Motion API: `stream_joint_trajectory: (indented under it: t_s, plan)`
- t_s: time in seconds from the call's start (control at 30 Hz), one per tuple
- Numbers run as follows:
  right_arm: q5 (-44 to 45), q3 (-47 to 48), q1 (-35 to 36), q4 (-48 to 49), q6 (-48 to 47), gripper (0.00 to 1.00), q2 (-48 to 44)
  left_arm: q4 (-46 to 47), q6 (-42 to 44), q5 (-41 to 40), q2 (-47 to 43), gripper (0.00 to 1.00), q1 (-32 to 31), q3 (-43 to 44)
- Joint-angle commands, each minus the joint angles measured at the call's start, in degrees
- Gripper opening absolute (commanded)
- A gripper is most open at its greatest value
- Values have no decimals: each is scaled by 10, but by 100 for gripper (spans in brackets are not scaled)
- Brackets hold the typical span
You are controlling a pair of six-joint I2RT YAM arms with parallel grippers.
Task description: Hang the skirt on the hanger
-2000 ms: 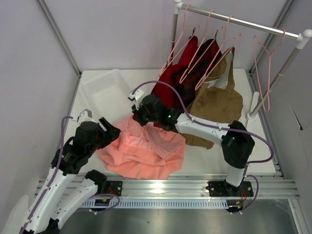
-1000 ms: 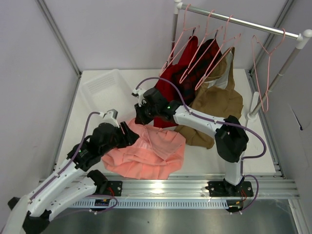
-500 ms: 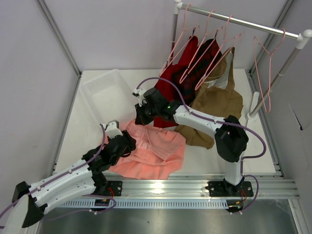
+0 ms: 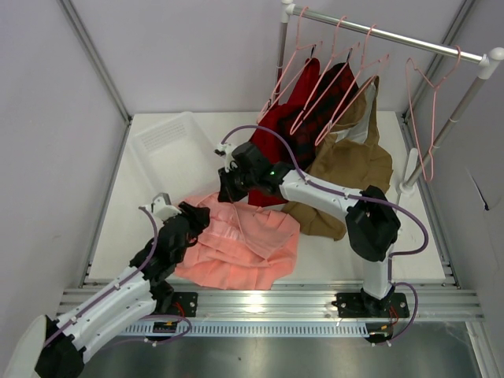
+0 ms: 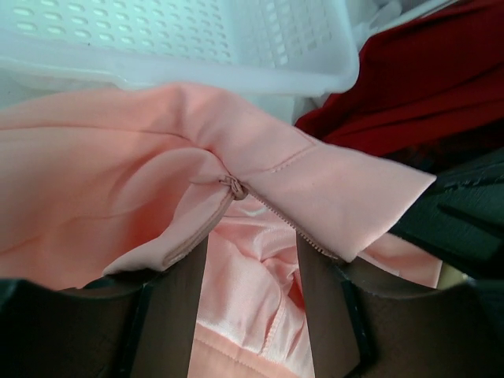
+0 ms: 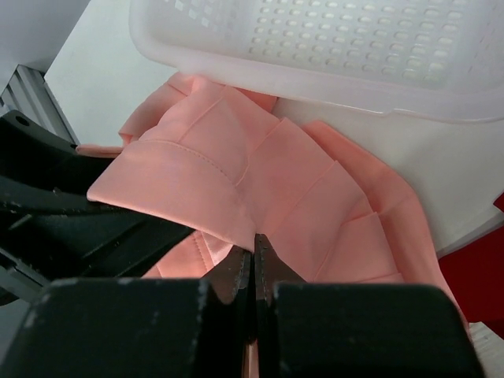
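From above, the salmon-pink skirt (image 4: 244,244) lay crumpled on the white tabletop (image 4: 134,209) near the front edge, between the two arms and well apart from the empty pale-pink hanger (image 4: 416,118) that hung at the right end of the silver rail (image 4: 394,35). A dark red garment (image 4: 279,142) and a tan-brown garment (image 4: 350,165) hung from other hangers on that rail, their hems reaching the tabletop just behind the skirt. A white perforated plastic basket (image 4: 169,146) sat at the back left. The left claw (image 4: 197,214) rested at the skirt's left upper edge, and the right claw (image 4: 226,191) reached down onto its top edge, the two close together. In the left wrist view, the left claw (image 5: 250,244) stood with its fingers (image 5: 169,315) wide apart and gripped nothing; a folded waistband of the skirt (image 5: 102,173) with its zip (image 5: 276,220) lay across the fingertips, and paler lining showed in the gap. The basket (image 5: 197,47) and the dark red garment (image 5: 417,87) lay beyond. In the right wrist view, the right claw (image 6: 253,244) had its fingers pressed together, pinching the skirt (image 6: 299,181) at a stitched fold, with pink cloth showing between them. The basket (image 6: 354,47) lay just past the skirt, and part of the left claw (image 6: 71,213) showed black under the fold.
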Motion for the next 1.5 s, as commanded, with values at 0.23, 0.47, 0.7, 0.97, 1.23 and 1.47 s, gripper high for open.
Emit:
stream_joint_trajectory:
  t_s: [0.23, 0.47, 0.7, 0.97, 1.23, 1.47]
  plan:
    - [-36, 28, -22, 18, 43, 0, 13, 115, 2, 34, -13, 55, 52, -36]
    - [-45, 34, -27, 23, 51, 0, 17, 93, 8, 35, 15, 50, 57, -26]
    - [-47, 36, -27, 19, 53, 0, 17, 116, 7, 49, 48, 48, 60, -17]
    - [-54, 31, -27, 23, 62, 0, 18, 144, 8, 56, 90, 46, 62, 7]
    - [-56, 29, -26, 24, 62, 0, 18, 170, -9, 46, 140, 42, 65, 22]
    - [-53, 26, -27, 25, 63, 0, 20, 178, -45, 48, 155, 37, 70, 26]
